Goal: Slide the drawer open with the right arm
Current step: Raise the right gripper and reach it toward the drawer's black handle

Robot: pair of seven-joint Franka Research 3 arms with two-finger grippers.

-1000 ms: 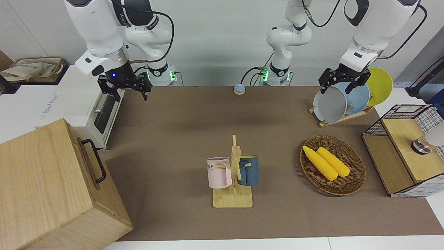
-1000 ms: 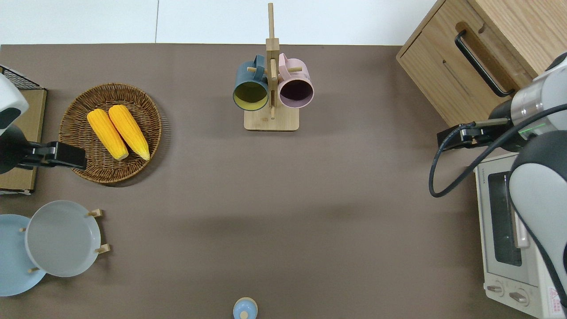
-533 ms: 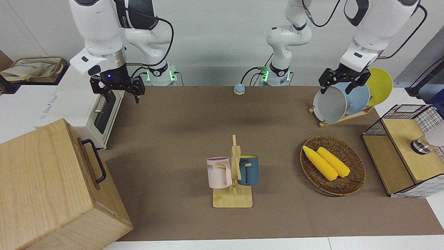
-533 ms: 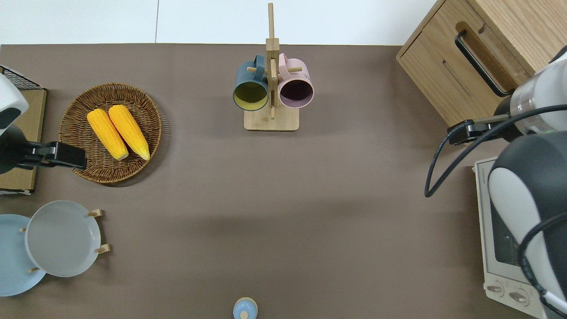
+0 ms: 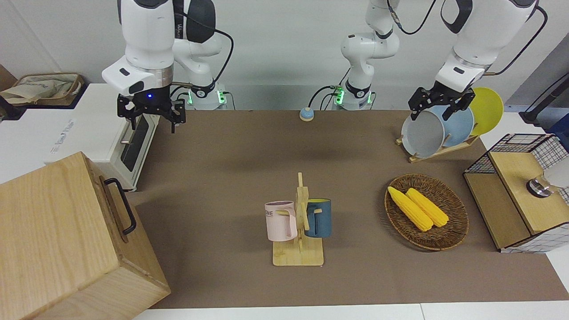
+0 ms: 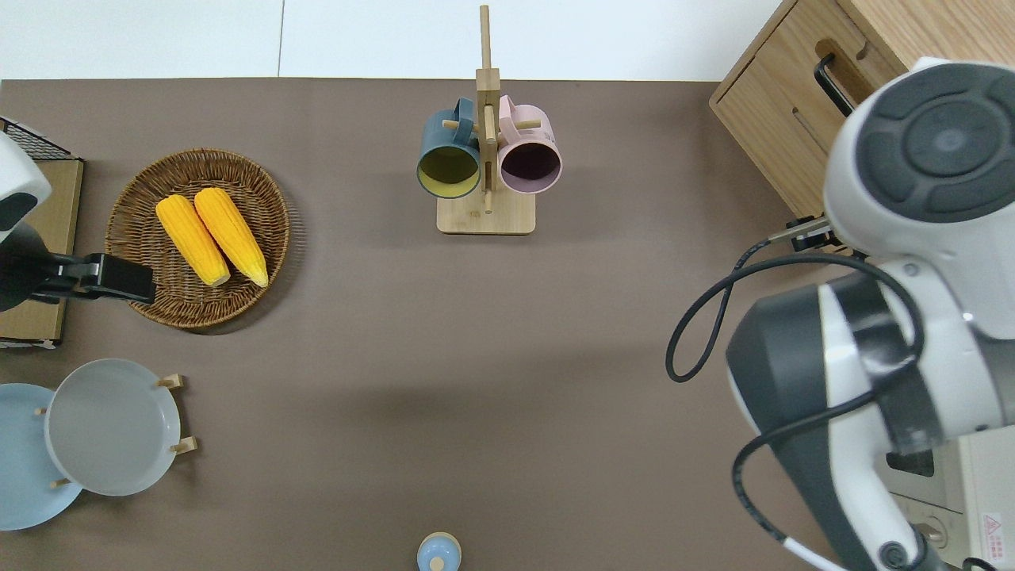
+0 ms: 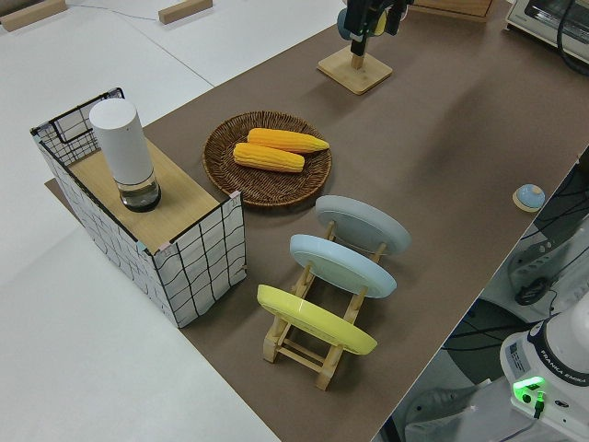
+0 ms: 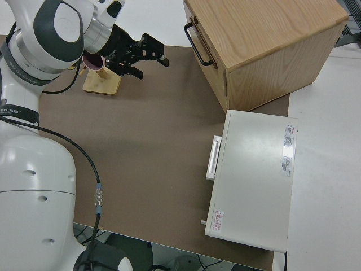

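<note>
Jaws spread and empty: right gripper [image 5: 151,116] hangs in the air near the toaster oven [image 8: 251,183]; the left arm is parked.

The drawer [image 6: 781,119], in the cabinet [image 5: 58,235] at the right arm's end of the table, farther from the robots than the oven, is shut. Rigid wood, probably sliding stiffly; best gripped mid-span on its black bar handle [image 5: 121,205], pulled straight outward.

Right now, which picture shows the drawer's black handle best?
The front view: the black handle on the drawer shows whole and unblocked. The right side view shows it too, but edge-on. In the overhead view the right arm covers most of it. The left side view misses it.
</note>
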